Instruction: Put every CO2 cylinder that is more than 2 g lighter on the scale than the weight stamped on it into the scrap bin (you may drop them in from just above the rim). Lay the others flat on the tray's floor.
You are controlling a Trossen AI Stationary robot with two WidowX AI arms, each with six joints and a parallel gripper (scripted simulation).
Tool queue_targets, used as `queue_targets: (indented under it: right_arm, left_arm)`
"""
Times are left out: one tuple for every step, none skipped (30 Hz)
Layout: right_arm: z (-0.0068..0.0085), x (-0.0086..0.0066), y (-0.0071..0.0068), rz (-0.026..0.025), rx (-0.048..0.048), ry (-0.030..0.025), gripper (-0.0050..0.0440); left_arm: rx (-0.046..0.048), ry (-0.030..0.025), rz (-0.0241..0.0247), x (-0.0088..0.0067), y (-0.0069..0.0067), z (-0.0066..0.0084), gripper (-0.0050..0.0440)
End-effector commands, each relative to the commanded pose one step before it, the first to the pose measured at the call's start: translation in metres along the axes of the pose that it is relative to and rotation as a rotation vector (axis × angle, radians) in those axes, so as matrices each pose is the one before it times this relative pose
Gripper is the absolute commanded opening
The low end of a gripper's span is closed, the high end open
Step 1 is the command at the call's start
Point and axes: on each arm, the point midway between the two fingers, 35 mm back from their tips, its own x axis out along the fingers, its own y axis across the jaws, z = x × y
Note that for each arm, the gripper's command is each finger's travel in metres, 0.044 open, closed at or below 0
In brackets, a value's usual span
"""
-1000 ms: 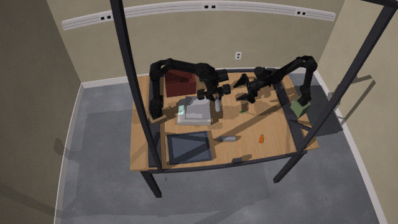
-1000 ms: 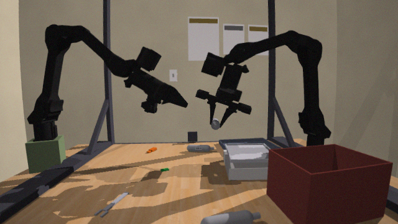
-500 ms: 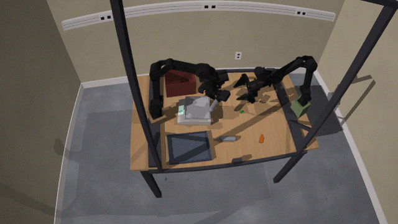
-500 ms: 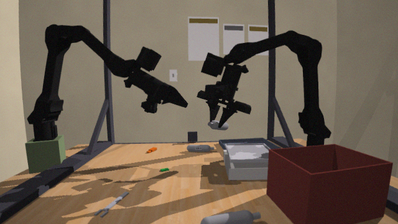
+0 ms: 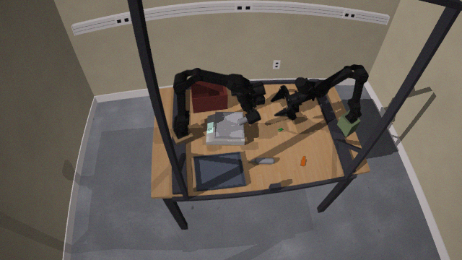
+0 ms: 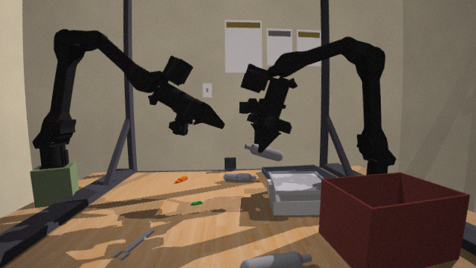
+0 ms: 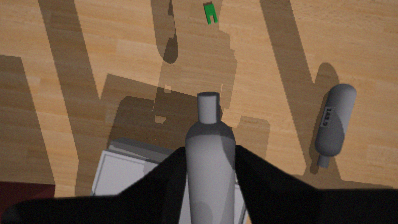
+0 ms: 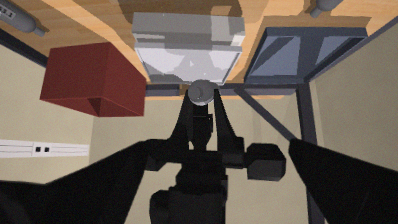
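My left gripper [image 5: 250,119] [image 6: 266,146] [image 7: 210,152] is shut on a grey CO2 cylinder [image 5: 242,120] [image 6: 265,152] [image 7: 209,132] [image 8: 201,92] and holds it roughly level in the air over the edge of the grey scale [image 5: 225,139] [image 6: 294,208] [image 7: 122,172] [image 8: 187,30]. My right gripper [image 5: 282,105] [image 6: 208,120] is open and empty, hanging above the middle of the table. A second cylinder [image 5: 265,161] [image 6: 238,177] [image 7: 334,122] lies on the table beside the dark blue tray [image 5: 196,173] [image 6: 294,167] [image 8: 280,75]. A third cylinder [image 6: 275,260] [image 8: 20,20] lies near the red scrap bin [image 5: 209,102] [image 6: 390,219] [image 8: 95,80].
A small green piece [image 5: 280,129] [image 6: 196,202] [image 7: 211,12], an orange piece [image 5: 303,161] [image 6: 181,179] and a grey forked tool [image 6: 134,243] lie on the table. A green block [image 5: 347,124] [image 6: 53,182] carries the right arm's base. Dark frame posts stand around the table.
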Motion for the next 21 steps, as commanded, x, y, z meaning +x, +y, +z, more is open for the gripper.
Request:
queue_targets:
  right_arm:
    - [-0.01360, -0.00524, -0.00038, 0.00002, 0.00446, 0.03299, 0.0440]
    - [0.00000, 0.00000, 0.00000, 0.00000, 0.00000, 0.00000, 0.0440]
    - [0.00000, 0.00000, 0.00000, 0.00000, 0.00000, 0.00000, 0.0440]
    - [0.00000, 0.00000, 0.00000, 0.00000, 0.00000, 0.00000, 0.0440]
    - [0.00000, 0.00000, 0.00000, 0.00000, 0.00000, 0.00000, 0.0440]
    - [0.00000, 0.00000, 0.00000, 0.00000, 0.00000, 0.00000, 0.0440]
    - [0.00000, 0.00000, 0.00000, 0.00000, 0.00000, 0.00000, 0.0440]
    - [0.00000, 0.00000, 0.00000, 0.00000, 0.00000, 0.00000, 0.0440]
    - [0.00000, 0.00000, 0.00000, 0.00000, 0.00000, 0.00000, 0.0440]
    - [0.00000, 0.00000, 0.00000, 0.00000, 0.00000, 0.00000, 0.0440]
    - [0.00000, 0.00000, 0.00000, 0.00000, 0.00000, 0.00000, 0.0440]
    - [0.00000, 0.00000, 0.00000, 0.00000, 0.00000, 0.00000, 0.0440]
    - [0.00000, 0.00000, 0.00000, 0.00000, 0.00000, 0.00000, 0.0440]
    - [0.00000, 0.00000, 0.00000, 0.00000, 0.00000, 0.00000, 0.0440]
    - [0.00000, 0.00000, 0.00000, 0.00000, 0.00000, 0.00000, 0.0440]
    - [0.00000, 0.00000, 0.00000, 0.00000, 0.00000, 0.00000, 0.0440]
    - [0.00000, 0.00000, 0.00000, 0.00000, 0.00000, 0.00000, 0.0440]
    - [0.00000, 0.00000, 0.00000, 0.00000, 0.00000, 0.00000, 0.0440]
    - [0.00000, 0.00000, 0.00000, 0.00000, 0.00000, 0.00000, 0.0440]
    - [0.00000, 0.00000, 0.00000, 0.00000, 0.00000, 0.00000, 0.0440]
    - [0.00000, 0.00000, 0.00000, 0.00000, 0.00000, 0.00000, 0.0440]
  left_arm:
    - [0.21690, -0.04042, -0.00697, -0.01049, -0.00077, 0.00307, -0.0050]
    - [0.05360, -0.00125, 0.00065, 0.00001, -0.00006, -0.00004, -0.0050]
    - [0.04627, -0.00109, 0.00065, 0.00001, 0.00004, -0.00004, -0.0050]
    - [0.04651, -0.00103, 0.00067, 0.00001, 0.00010, -0.00005, -0.0050]
    - [0.04709, -0.00105, 0.00058, 0.00001, 0.00001, -0.00004, -0.0050]
    - [0.04689, -0.00105, 0.00058, 0.00001, 0.00001, -0.00004, -0.0050]
    - [0.04701, -0.00105, 0.00058, 0.00001, 0.00001, -0.00004, -0.0050]
    - [0.04718, -0.00106, 0.00058, 0.00001, 0.00001, -0.00004, -0.0050]
    - [0.04749, -0.00106, 0.00058, 0.00001, 0.00001, -0.00005, -0.0050]
    - [0.04744, -0.00106, 0.00058, 0.00001, 0.00001, -0.00005, -0.0050]
    - [0.04742, -0.00106, 0.00058, 0.00001, 0.00001, -0.00005, -0.0050]
    - [0.04670, -0.00105, 0.00058, 0.00001, 0.00001, -0.00005, -0.0050]
    - [0.00000, 0.00000, 0.00000, 0.00000, 0.00000, 0.00000, -0.0050]
    - [0.00000, 0.00000, 0.00000, 0.00000, 0.00000, 0.00000, -0.0050]
    - [0.04790, -0.00099, 0.00051, 0.00001, 0.00001, -0.00005, -0.0050]
    - [0.05179, -0.00111, 0.00058, 0.00001, 0.00001, -0.00006, -0.0050]
    - [0.05068, -0.00108, 0.00060, 0.00001, 0.00001, -0.00006, -0.0050]
    - [0.06485, -0.00139, 0.00079, 0.00001, 0.00001, -0.00007, -0.0050]
    - [0.04852, -0.00315, -0.00148, 0.00004, 0.00047, -0.00049, -0.0050]
    - [0.04642, -0.00110, 0.00062, 0.00001, 0.00000, -0.00006, -0.0050]
    - [0.04679, -0.00105, 0.00059, 0.00001, 0.00000, -0.00006, -0.0050]
